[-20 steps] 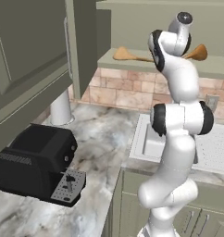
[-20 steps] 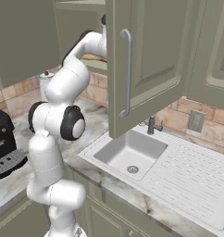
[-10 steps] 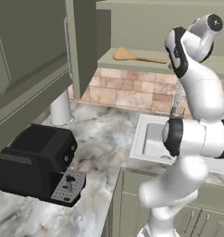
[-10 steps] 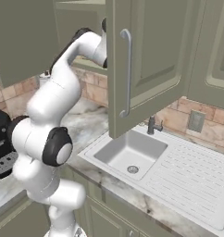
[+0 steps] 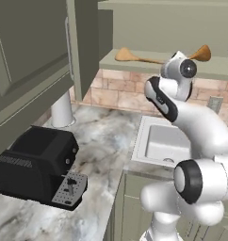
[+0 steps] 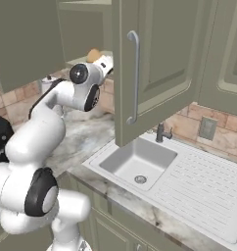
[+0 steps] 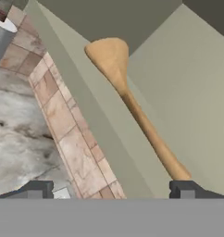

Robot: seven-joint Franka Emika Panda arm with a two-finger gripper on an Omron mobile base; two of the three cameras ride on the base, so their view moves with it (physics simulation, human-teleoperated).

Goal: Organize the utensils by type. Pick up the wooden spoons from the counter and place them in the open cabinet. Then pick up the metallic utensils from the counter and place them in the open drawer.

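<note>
Two orange-brown wooden spoons lie in the open grey-green upper wall cabinet (image 5: 149,61), on its plain inner shelf. In the left base view one wooden spoon (image 5: 134,57) lies flat with its round bowl toward the left and its long handle running right behind the arm, and the bowl of the second wooden spoon (image 5: 202,52) shows to the right of the arm's upper joint, tilted upward. In the hand view one wooden spoon (image 7: 132,102) stretches along the shelf, bowl far, handle tapering toward the right finger tip.

One grey-white marbled stone bench (image 5: 99,141) runs below, with a brown-tile backsplash (image 5: 120,94) behind it. One white sink with drainboard (image 6: 189,171) is set into the bench, with one small dark tap (image 6: 162,132) at its back edge. One black boxy appliance (image 5: 33,167) stands on the bench at the left, and one pale paper towel roll stands near the backsplash. One panelled cabinet door (image 6: 154,63) hangs open, carrying one slim silver bar handle (image 6: 135,78).

One pincer (image 7: 111,190) sits at the shelf's front edge; its two dark finger tips stand wide apart, released, gripping nothing, and the right finger tip (image 7: 188,189) is just beside the handle end of the spoon. No writing or labels can be read anywhere.
</note>
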